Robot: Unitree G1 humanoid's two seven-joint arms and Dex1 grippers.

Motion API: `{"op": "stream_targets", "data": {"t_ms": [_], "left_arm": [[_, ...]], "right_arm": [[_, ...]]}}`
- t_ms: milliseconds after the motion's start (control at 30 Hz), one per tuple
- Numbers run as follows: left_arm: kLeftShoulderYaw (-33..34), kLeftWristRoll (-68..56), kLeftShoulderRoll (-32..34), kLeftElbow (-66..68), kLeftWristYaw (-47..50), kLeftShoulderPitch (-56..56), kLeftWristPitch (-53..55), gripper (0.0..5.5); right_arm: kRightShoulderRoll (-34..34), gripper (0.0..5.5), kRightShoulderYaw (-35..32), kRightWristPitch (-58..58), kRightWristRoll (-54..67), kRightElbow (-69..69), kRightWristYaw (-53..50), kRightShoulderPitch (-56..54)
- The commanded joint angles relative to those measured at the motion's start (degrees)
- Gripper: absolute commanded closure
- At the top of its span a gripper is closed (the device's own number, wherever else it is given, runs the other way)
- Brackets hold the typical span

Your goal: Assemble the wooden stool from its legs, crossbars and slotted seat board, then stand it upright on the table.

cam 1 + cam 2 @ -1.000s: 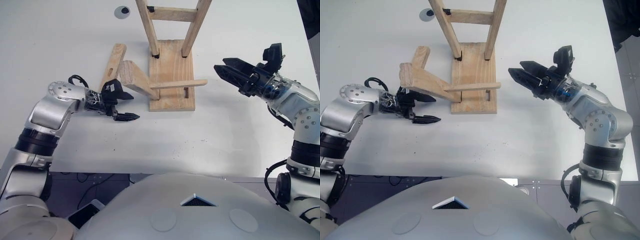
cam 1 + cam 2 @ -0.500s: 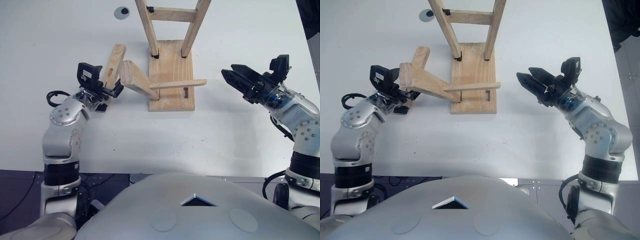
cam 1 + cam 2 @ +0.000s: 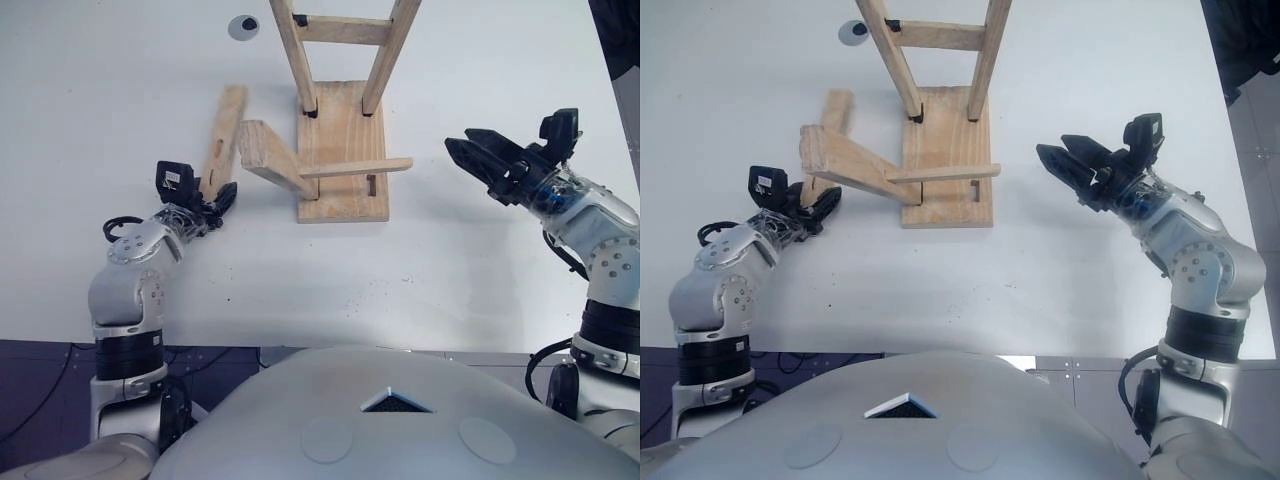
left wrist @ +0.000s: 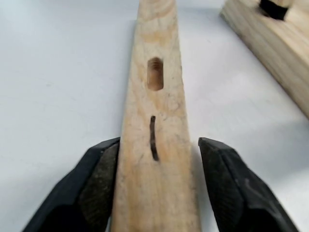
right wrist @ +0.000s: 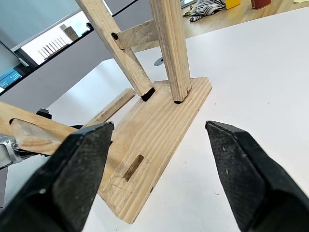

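Seat board (image 3: 345, 198): lies flat on the white table (image 3: 440, 270); one open slot (image 3: 372, 185) shows near its right edge.
Standing leg pair (image 3: 293, 55): two legs joined by a crossbar (image 3: 345, 28), set upright in the far end of the seat board.
Leaning leg (image 3: 268, 155): tilted, off the left edge of the seat board, with its own crossbar (image 3: 360, 167) reaching across the board to the board's right edge.
Loose leg (image 3: 224, 128): flat on the table just left of the seat board, apart from it, with an oval slot (image 4: 155, 73) facing up.
Left gripper (image 3: 220, 193): left of the seat board, at the near end of the loose leg; jaws spread, one finger (image 4: 99, 183) on each side of the leg. Whether the pads press the wood, I cannot tell.
Right gripper (image 3: 460, 140): right of the seat board and well apart from it, pointing toward it; jaws wide apart, nothing between the fingers (image 5: 79, 169).
Grey disc (image 3: 243, 26): on the table, beyond the seat board's far left corner.
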Motion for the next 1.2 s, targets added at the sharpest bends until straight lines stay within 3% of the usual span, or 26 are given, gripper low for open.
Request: {"op": "stream_targets", "data": {"t_ms": [33,233,367,667,800,933,1200], "left_arm": [[-0.24,1.89,4.94,4.28,-3.38,-1.32,0.34,3.32],[5.30,-1.56,7.30,11.72,-9.42,-10.34,-5.97,3.49],[7.93,-3.81,10.99,21.30,-17.48,-19.78,-10.47,3.49],[8.46,-10.87,11.51,38.62,-32.86,-49.36,-13.25,3.49],[8.86,-24.55,9.24,28.81,-37.58,-52.86,2.93,3.49],[9.21,-39.14,6.62,15.97,-36.56,-50.27,17.27,3.50],[6.41,-46.94,4.23,10.06,-35.40,-46.87,24.36,3.50]], "right_arm": [[-1.65,2.00,-0.78,2.47,0.47,-0.37,-1.06,-3.27],[3.39,2.00,-5.51,0.60,1.75,-2.49,-6.59,-1.29],[10.21,2.00,-9.46,-2.27,4.67,-11.06,-12.75,7.19],[17.23,2.00,-13.79,-10.20,10.72,-19.89,-16.96,15.83],[15.02,2.00,-12.90,-8.87,22.75,-19.88,-17.67,7.48],[11.35,2.00,-6.54,-4.53,30.13,-17.53,-19.17,-6.93],[10.02,2.00,1.00,1.08,40.45,-9.14,-16.89,-22.91]]}}
